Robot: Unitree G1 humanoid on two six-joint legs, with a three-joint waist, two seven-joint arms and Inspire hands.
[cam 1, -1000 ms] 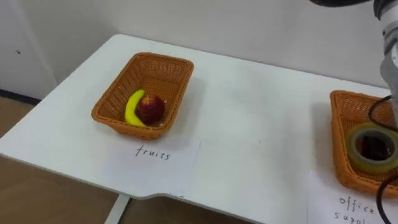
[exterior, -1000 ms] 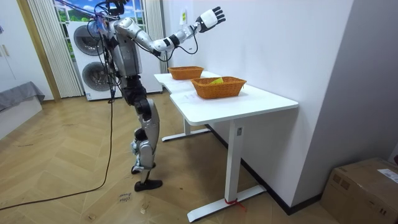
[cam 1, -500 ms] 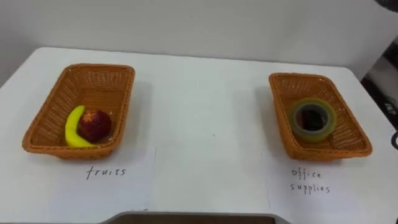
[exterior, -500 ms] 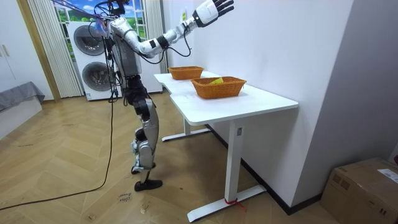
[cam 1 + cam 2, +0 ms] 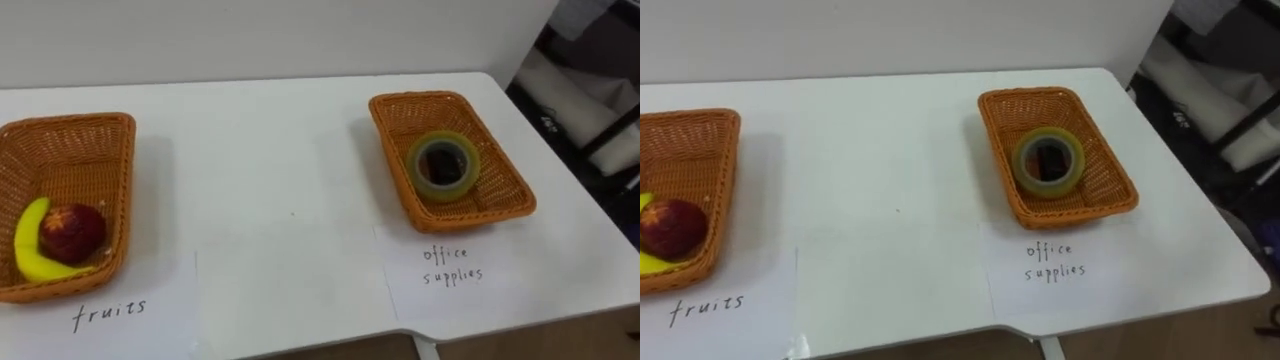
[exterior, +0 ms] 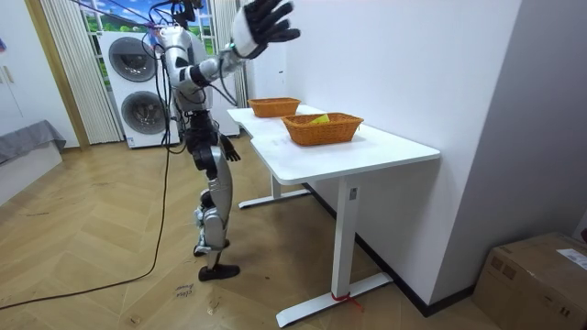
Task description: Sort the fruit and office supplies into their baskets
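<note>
The fruits basket (image 5: pixel 95 135) holds a yellow banana (image 5: pixel 30 255) and a dark red apple (image 5: pixel 72 232). To its right, the office supplies basket (image 5: pixel 495 190) holds a roll of clear tape (image 5: pixel 443 165). In the right eye view the apple (image 5: pixel 672 228) and the tape (image 5: pixel 1048 160) lie in the same baskets. In the room view I stand at the long side of the white table (image 6: pixel 367 151). My right hand (image 6: pixel 261 23) is raised well above the table top, open, with fingers spread and nothing in it. My left hand (image 6: pixel 229 152) hangs low by my hip.
Paper labels lie in front of the baskets: "fruits" (image 5: pixel 110 312) and "office supplies" (image 5: pixel 450 265). The table's right end (image 5: pixel 590 250) borders dark furniture. A white wall runs behind the table. Washing machines (image 6: pixel 133 92) stand behind me.
My right hand has swung back from over the table toward my head. The head camera has turned right, so both baskets shifted left in view. Nothing on the table moved.
</note>
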